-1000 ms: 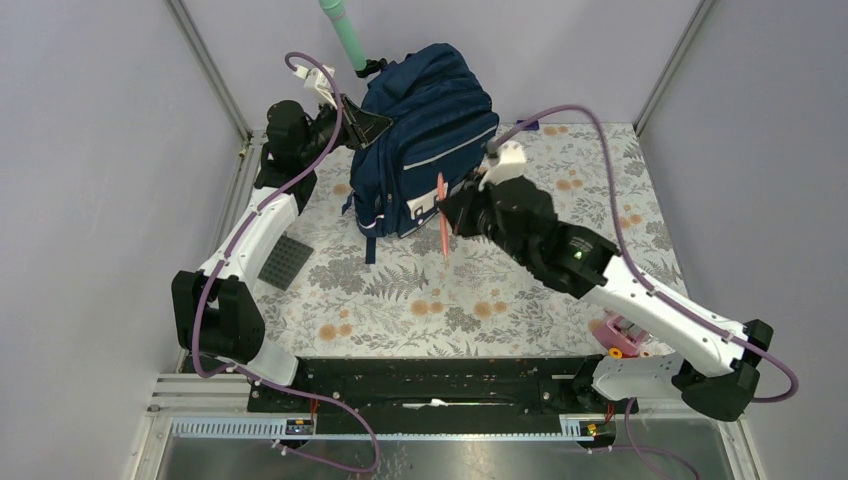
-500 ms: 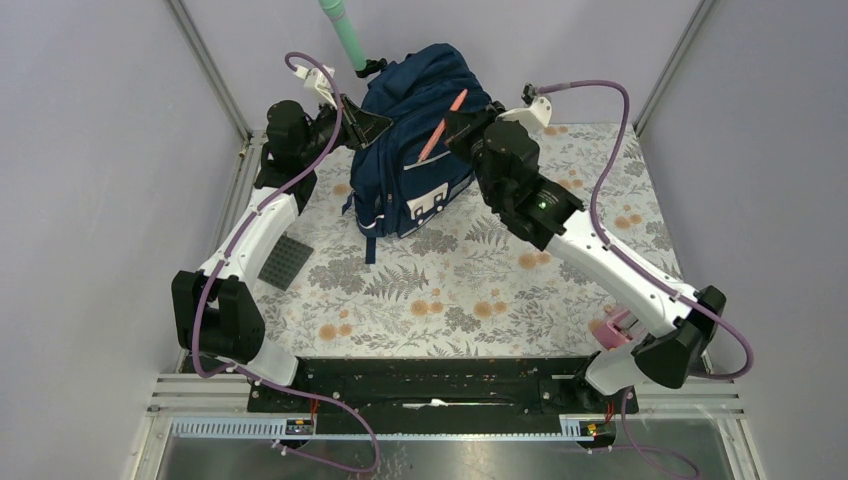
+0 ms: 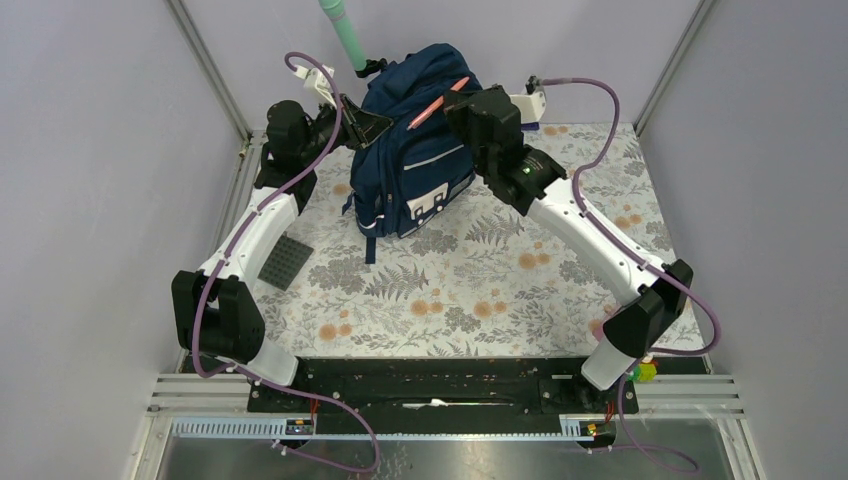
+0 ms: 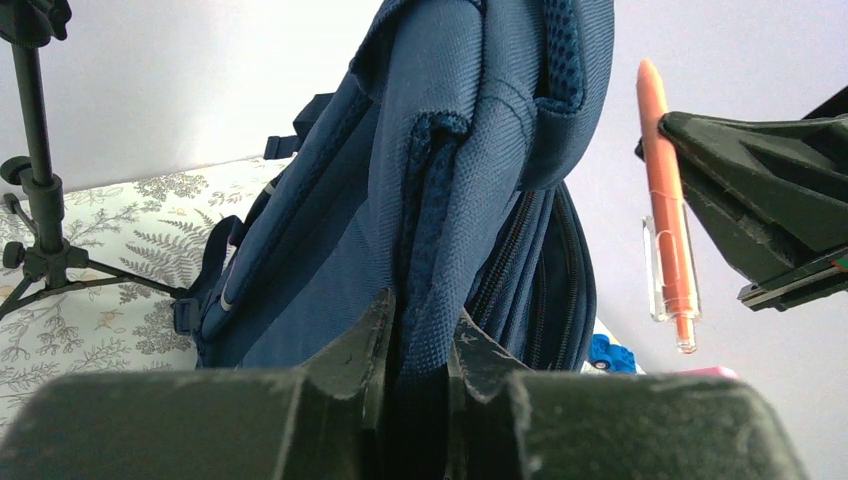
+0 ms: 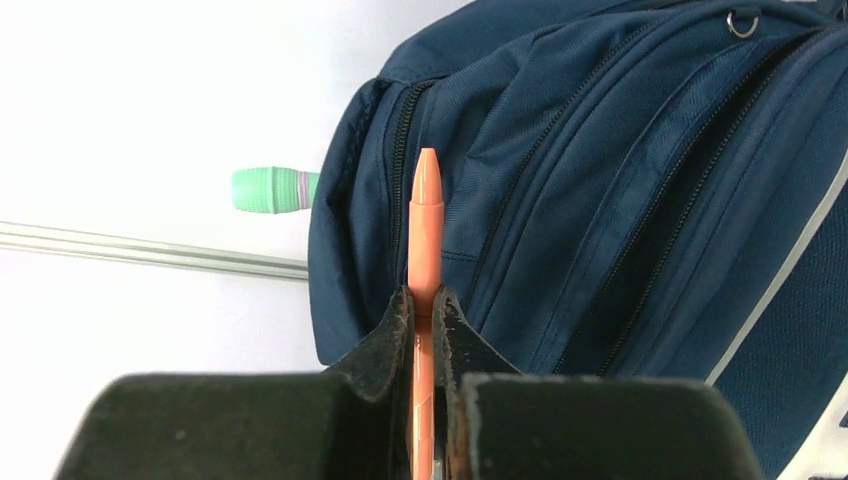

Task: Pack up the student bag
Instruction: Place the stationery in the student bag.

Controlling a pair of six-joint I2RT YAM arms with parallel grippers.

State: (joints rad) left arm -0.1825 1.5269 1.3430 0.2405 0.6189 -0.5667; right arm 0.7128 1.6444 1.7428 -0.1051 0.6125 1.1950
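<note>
the student bag (image 3: 420, 150) stands upright at the far side of the fern-print table (image 3: 480, 290). left gripper (image 4: 420, 325) is clamped on a fold of navy fabric at the bag's upper edge, and we judge it is holding the mouth up. right gripper (image 5: 425, 305) is closed tight on an orange pen (image 5: 425, 230), which sits in the air just beside the bag's top, not yet inside. risks as we see them: the pen is pinched on a narrow stretch of a smooth barrel, so a nudge against fabric or zip could swivel it in the jaws or slide it out. the long free end may catch the rim and miss the opening. the left pinch holds only a thin fold, and if it slips the bag could slump and the mouth shut. the two grippers work close together over the top, so a careless approach could knock one against the other. containers: the bag is the only one in view. several zip lines run across it in the right wrist view, but we cannot tell which compartment is open, and none of the views looks inside, so contents are unknown. a dark studded plate (image 3: 285, 262) lies on the table, well apart from the bag, unpacked.
</note>
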